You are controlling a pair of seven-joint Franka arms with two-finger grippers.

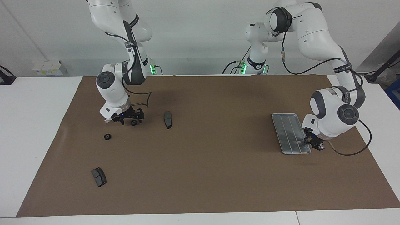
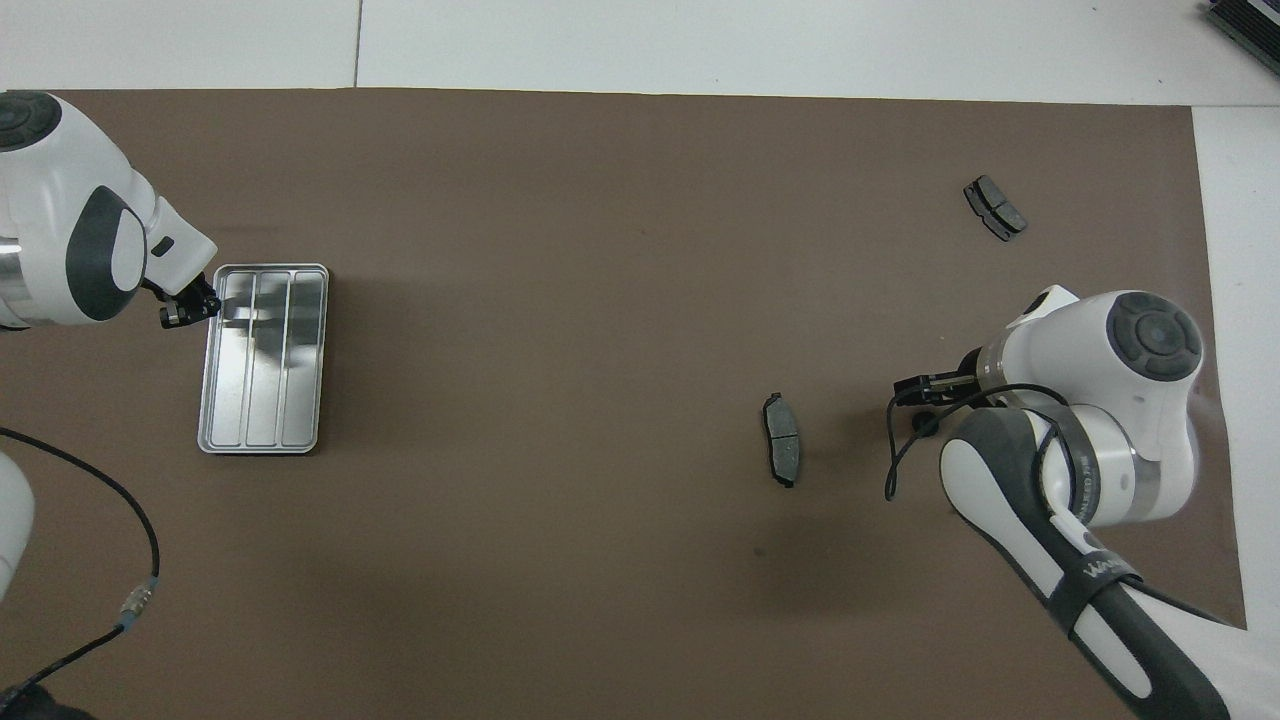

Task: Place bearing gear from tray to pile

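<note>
In the facing view the left claw sits low at the tray rim, fingers closed; whether they pinch a gear is hard to make out. The right claw hangs spread just above a small black gear, hiding the white bracket. From overhead, that gear shows beside the right claw; open mat lies between tray and brake pad.

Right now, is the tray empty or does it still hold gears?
Empty, as far as shows: the tray has only bare ridged metal in the overhead view. The corner under the left gripper is partly hidden.
</note>
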